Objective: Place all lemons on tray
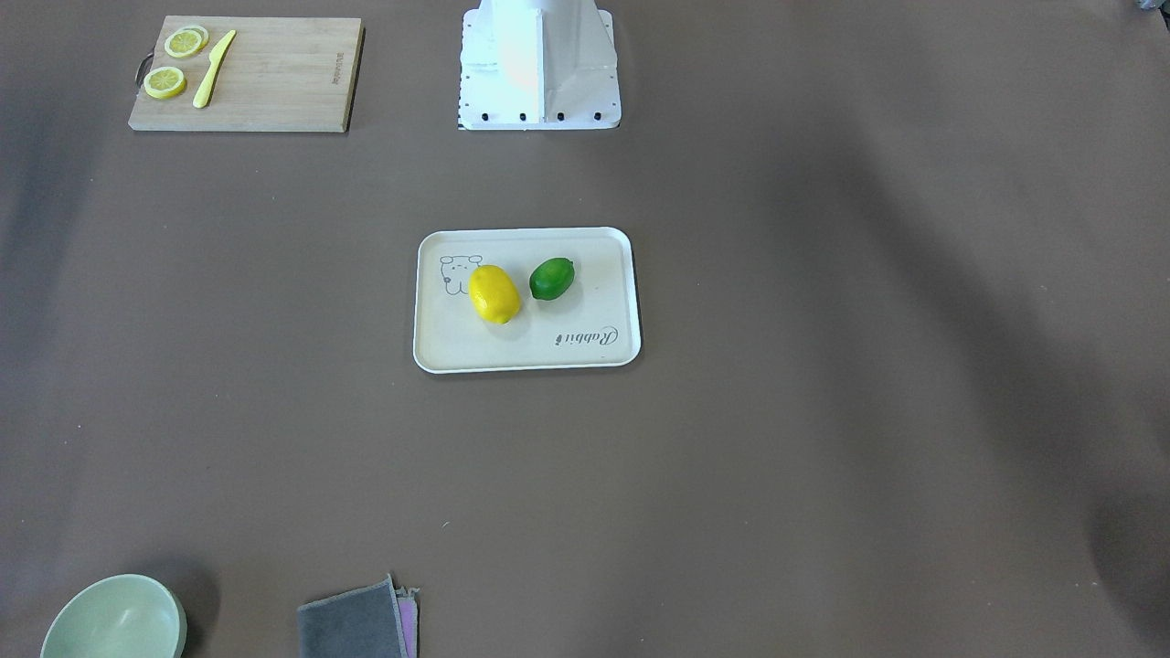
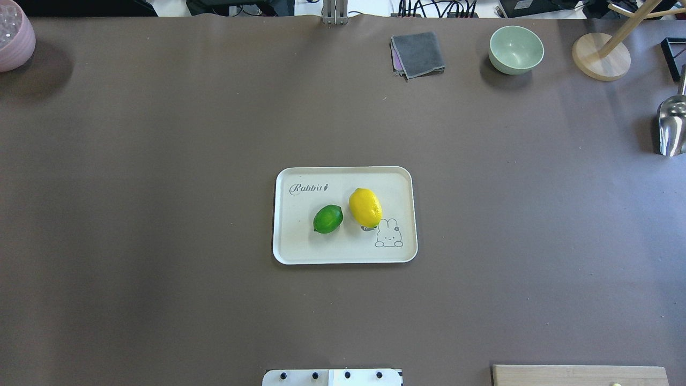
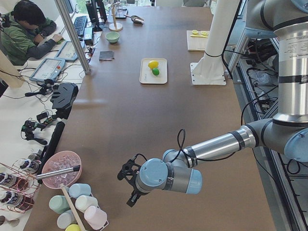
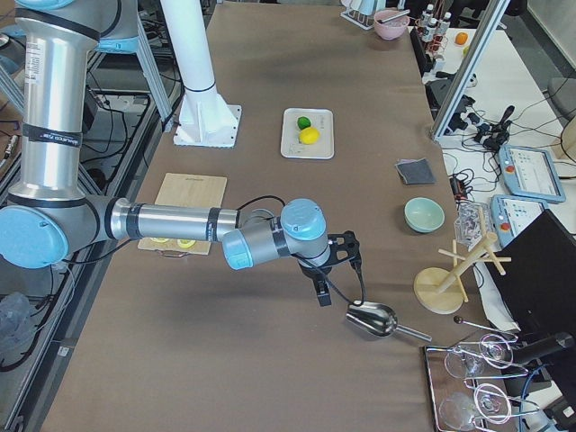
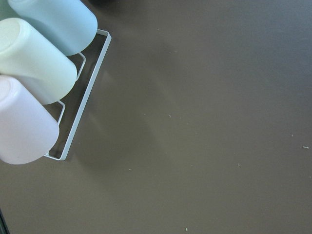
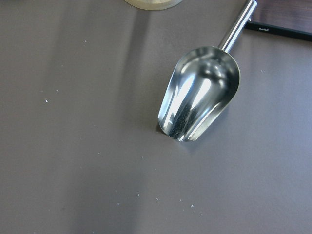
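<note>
The yellow lemon (image 2: pixel 365 207) and the green lemon (image 2: pixel 328 219) lie side by side, apart, on the cream-white tray (image 2: pixel 300 252) at the table's middle. They also show in the front view: yellow lemon (image 1: pixel 494 293), green lemon (image 1: pixel 552 278), tray (image 1: pixel 457 352). My left gripper (image 3: pixel 131 186) shows only in the exterior left view, far from the tray near the table's left end; it is open. My right gripper (image 4: pixel 335 270) shows only in the exterior right view, near the right end; it is open too.
A wooden cutting board (image 1: pixel 274 82) holds lemon slices (image 1: pixel 164 82) and a yellow knife (image 1: pixel 213 68). A green bowl (image 2: pixel 515 49), grey cloth (image 2: pixel 418 53), wooden stand (image 2: pixel 600 56) and metal scoop (image 6: pixel 200 100) are at the far right. Cups in a rack (image 5: pixel 39 73) stand at the left end.
</note>
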You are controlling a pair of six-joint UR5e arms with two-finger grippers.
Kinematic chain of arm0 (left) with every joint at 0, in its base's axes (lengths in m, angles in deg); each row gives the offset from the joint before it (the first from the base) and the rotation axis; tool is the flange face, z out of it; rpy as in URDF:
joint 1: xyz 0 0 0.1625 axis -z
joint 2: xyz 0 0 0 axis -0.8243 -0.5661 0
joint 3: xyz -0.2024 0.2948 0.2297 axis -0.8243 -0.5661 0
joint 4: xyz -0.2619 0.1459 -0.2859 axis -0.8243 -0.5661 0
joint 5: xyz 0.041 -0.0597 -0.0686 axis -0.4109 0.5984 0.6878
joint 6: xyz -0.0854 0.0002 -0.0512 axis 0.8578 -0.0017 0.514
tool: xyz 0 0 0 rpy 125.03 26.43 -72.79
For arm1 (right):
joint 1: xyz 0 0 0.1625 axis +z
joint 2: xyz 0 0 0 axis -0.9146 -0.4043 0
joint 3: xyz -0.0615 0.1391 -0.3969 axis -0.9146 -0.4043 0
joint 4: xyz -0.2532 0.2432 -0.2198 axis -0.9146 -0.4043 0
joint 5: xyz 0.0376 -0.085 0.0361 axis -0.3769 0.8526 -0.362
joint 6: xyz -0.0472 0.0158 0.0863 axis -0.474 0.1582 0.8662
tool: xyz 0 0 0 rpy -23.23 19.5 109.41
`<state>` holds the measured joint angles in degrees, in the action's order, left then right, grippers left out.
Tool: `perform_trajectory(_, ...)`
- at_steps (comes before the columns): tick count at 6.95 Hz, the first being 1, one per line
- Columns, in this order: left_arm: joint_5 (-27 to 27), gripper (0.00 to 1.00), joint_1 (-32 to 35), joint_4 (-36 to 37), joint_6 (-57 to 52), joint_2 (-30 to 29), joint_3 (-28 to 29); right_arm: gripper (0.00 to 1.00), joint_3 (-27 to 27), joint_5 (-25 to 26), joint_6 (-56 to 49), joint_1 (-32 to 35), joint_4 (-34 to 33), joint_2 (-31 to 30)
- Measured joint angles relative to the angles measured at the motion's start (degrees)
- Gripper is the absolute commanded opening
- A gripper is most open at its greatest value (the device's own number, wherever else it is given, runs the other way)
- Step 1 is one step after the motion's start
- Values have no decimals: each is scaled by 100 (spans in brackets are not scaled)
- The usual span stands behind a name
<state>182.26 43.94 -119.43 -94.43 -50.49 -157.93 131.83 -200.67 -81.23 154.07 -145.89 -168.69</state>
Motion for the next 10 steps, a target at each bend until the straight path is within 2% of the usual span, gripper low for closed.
perform_trajectory(1,-77,99,-15,525,107,-91,-153,100,-23,16,11,17,7,-128)
perform_trajectory(4,-469,99,-196,4009,284,-740,-1615,100,-169,44,64,26,4,-244)
perform_trajectory(5,-585,99,-249,4586,301,-777,-1949,100,-255,32,70,25,3,-249)
perform_trajectory(8,-607,99,-276,4757,258,-755,-2095,100,-449,-60,71,24,-205,-184)
perform_trajectory(9,-603,99,-278,4757,258,-772,-2096,100,-227,-72,73,26,-682,-153)
perform_trajectory(10,-599,99,-278,4759,270,-769,-2088,100,212,-77,55,70,-1445,-115)
